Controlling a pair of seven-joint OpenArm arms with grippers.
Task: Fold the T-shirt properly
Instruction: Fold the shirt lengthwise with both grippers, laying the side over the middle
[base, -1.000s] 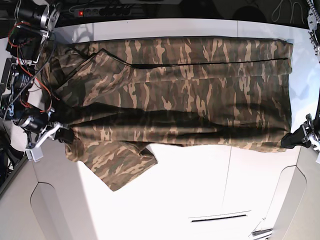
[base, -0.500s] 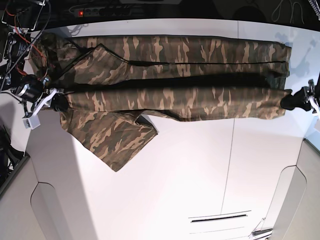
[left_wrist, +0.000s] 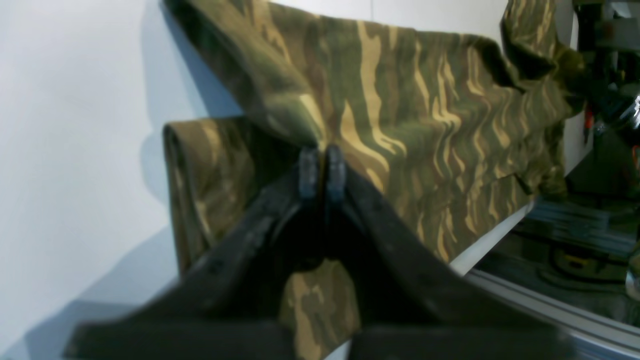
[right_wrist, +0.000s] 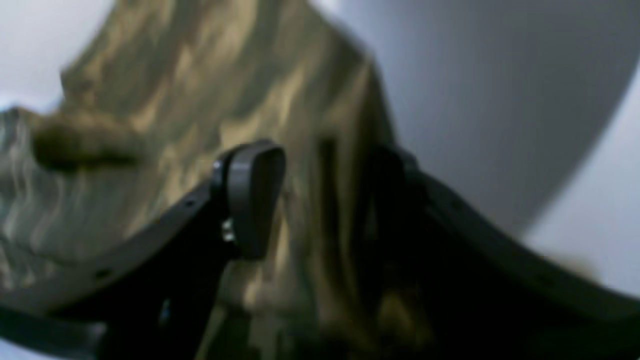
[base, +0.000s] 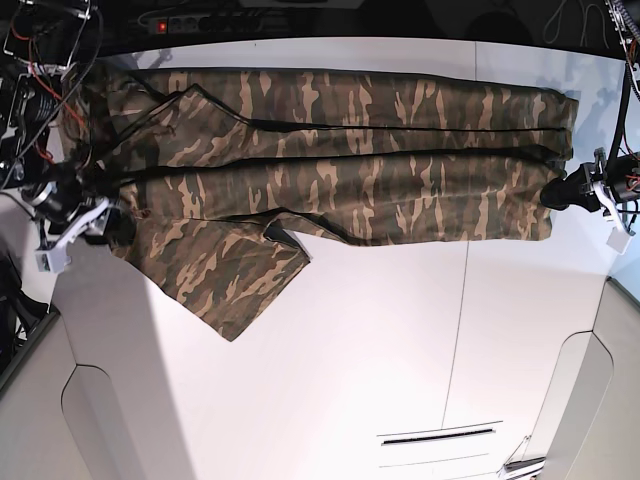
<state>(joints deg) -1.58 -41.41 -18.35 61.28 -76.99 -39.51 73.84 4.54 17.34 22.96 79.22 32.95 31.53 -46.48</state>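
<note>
A camouflage T-shirt lies stretched in a long band along the far side of the white worktop, one lengthwise fold apparently laid over, with a sleeve sticking out from the near edge of the shirt toward the front of the worktop. The left claw is clamped tight on the cloth at one end of the shirt; at the other end the right claw stands wide apart, blurred, with cloth between its fingers but no clear grip. Judged from this, the first fold is about finished; the loose sleeve and the crosswise folds are left. The worktop is smooth, white and seamed, with a slot near its front; behind the shirt, more of the white worktop.
</note>
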